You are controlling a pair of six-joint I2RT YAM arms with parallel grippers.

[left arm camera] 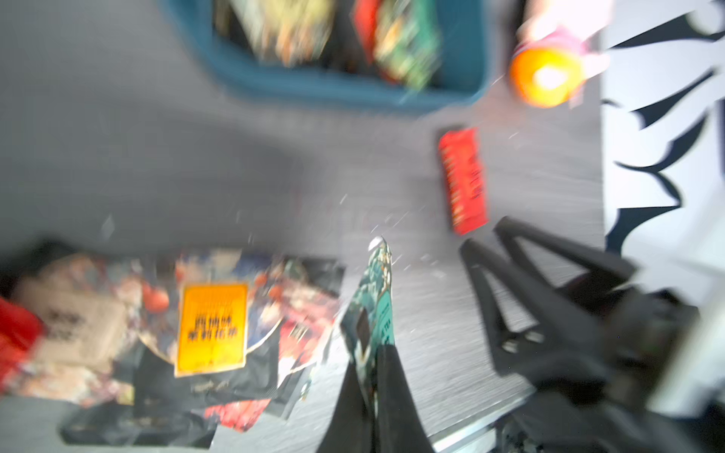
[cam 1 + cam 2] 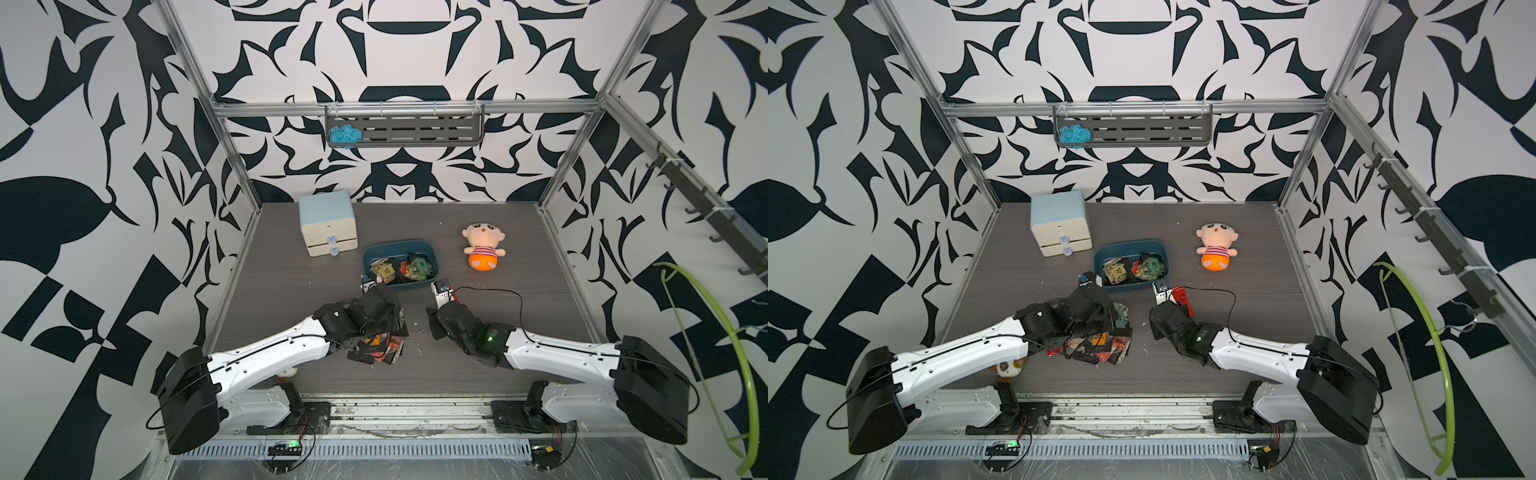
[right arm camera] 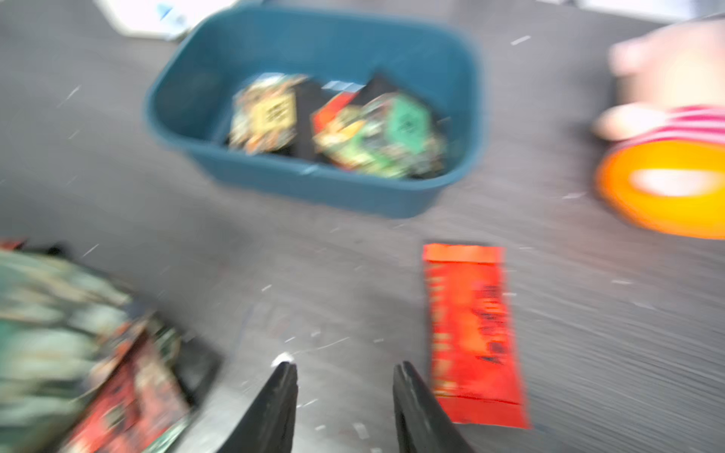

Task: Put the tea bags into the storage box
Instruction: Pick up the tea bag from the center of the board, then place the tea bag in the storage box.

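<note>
The mini drawer cabinet stands at the back left. A pile of tea bags lies near the front edge of the tabletop. At the pile's edge, the left gripper has its jaws shut tight on a green tea bag, held on edge. Bare tabletop lies between the pile and the storage box. The box holds more tea bags, with some bare floor left inside. A red tea bag lies flat just beside the right gripper, whose jaws stand apart and hold nothing. A plush doll lies right of the box.

No legible text; labels on the tea bags too blurred
</note>
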